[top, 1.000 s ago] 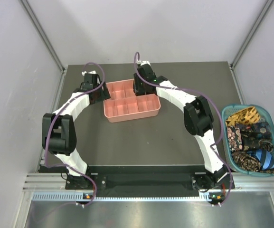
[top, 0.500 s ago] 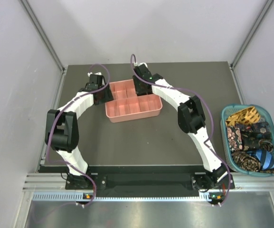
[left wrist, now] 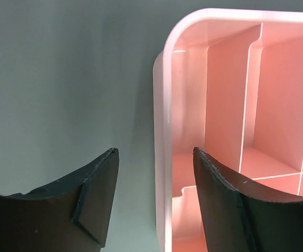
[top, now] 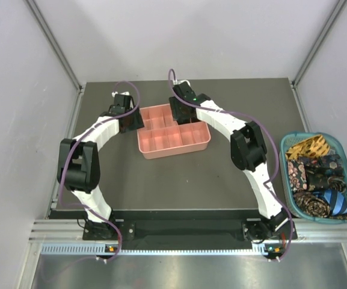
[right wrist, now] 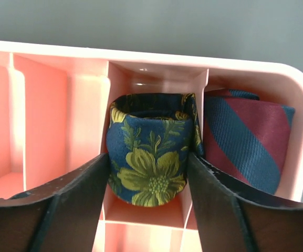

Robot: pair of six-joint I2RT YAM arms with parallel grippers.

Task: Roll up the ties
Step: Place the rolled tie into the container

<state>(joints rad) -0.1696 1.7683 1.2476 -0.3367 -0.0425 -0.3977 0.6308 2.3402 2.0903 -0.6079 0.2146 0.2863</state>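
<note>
From above: a salmon-pink tray (top: 161, 142) of moulded plastic toward the far middle of the dark matte table (top: 173, 192), gridded into compartments by thin walls. Left gripper (top: 138, 123) at the tray's left end, right gripper (top: 183, 118) over its far row, both arms arched in from the near edge. Well apart to the right, past the table's edge, a teal basket (top: 310, 135) heaped with more ties (top: 317, 174): silky, patterned, loosely piled, presumably waiting their turn.

From the left wrist: dark wedge-shaped fingers (left wrist: 96, 194) spread wide, holding nothing, set astride the tray's rounded corner wall, one outside over the table, the other inside over a bare compartment. Likely placed so to steady or nudge the tray. Smooth, slightly glossy plastic, soft rounded rim, crisp partitions.

From the right wrist: a floral tie (right wrist: 151, 152), navy with yellow-green blooms, wound into a plump coil and seated in the row along the tray's farther wall, second compartment from the rounded corner. Snug between the walls, and so kept from springing open. In the corner compartment beside it, a striped tie (right wrist: 246, 139), maroon and blue, coiled likewise. Right fingers (right wrist: 219, 210) close along both flanks of the floral coil, perhaps touching, perhaps just off; pinching or letting go, impossible to tell here.
</note>
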